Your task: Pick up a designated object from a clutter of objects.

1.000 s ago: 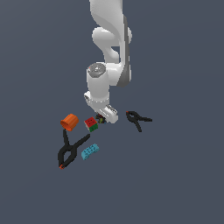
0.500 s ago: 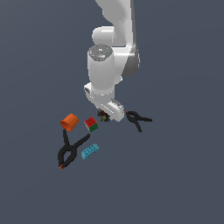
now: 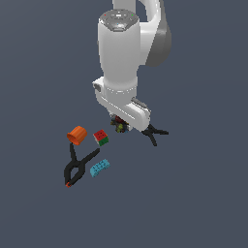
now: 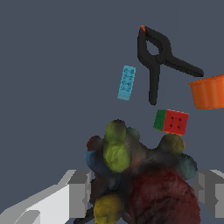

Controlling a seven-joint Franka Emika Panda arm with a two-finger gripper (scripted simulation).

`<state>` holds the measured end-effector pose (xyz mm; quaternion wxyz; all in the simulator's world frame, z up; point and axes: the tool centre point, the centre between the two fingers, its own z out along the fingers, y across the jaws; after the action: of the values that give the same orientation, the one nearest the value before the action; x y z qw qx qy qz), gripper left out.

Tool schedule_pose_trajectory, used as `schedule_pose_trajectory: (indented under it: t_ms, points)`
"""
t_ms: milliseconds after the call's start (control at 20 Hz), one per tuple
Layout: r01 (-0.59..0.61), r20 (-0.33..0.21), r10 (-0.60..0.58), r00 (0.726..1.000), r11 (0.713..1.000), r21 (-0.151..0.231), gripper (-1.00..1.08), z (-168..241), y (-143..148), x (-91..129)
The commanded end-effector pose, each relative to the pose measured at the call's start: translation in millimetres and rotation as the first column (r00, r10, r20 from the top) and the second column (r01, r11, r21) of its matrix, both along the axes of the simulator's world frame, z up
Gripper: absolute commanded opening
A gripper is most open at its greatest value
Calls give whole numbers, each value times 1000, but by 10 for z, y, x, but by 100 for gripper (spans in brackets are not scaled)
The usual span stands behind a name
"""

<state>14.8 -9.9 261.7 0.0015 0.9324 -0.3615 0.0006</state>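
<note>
The designated object, a dark lumpy item (image 3: 118,127) with dark red, yellow and olive patches, sits between my gripper's (image 3: 119,125) fingers, held well above the floor. In the wrist view the lump (image 4: 127,170) fills the space between the two grey fingers (image 4: 79,193), and the gripper (image 4: 142,194) is shut on it. The rest of the clutter lies below: the red-green cube (image 3: 100,137) to the exterior view's left of the lump, an orange cup (image 3: 77,135), a light blue brick (image 3: 99,167) and a large black clamp (image 3: 77,167).
A second, smaller black clamp (image 3: 154,133) lies just to the exterior view's right of the hand. The wrist view shows the cube (image 4: 171,121), brick (image 4: 127,82), large clamp (image 4: 157,61) and cup (image 4: 209,91) beyond the lump. The floor is plain dark grey.
The arm has risen and straightened up, carrying the dark lump off the floor beside the red-green cube. The other items have not moved.
</note>
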Motion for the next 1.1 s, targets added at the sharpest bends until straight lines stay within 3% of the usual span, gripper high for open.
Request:
schedule_pose_trajectory:
  t_ms: [0, 1050]
  points:
    - [0, 0, 0, 1000, 1000, 0, -100, 209, 57, 111]
    - [-1, 0, 1, 1000, 1000, 3, -100, 1440, 402, 839]
